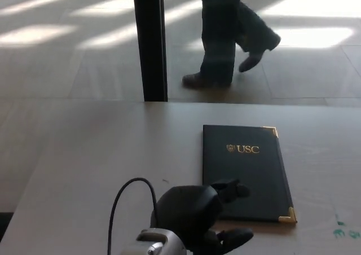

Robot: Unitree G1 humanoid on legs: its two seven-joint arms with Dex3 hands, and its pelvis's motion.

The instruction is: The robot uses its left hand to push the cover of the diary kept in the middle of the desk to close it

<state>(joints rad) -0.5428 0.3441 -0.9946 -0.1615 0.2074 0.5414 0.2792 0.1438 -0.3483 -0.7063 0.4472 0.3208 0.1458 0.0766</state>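
Note:
The dark diary (246,170) lies flat and closed in the middle of the grey desk (101,159), with gold "USC" lettering on its cover and gold corner caps on its right side. My left hand (197,212) hangs at the desk's near edge, just left of the diary's near left corner. Its fingers (228,188) are spread apart and hold nothing; one fingertip reaches over the diary's near left corner. A black cable (121,201) loops out behind the wrist. My right hand does not show.
A black pillar (150,40) stands on the floor just beyond the desk's far edge. A person's legs (225,35) in dark trousers and shoes pass behind it. Small green marks (341,228) dot the desk at the near right.

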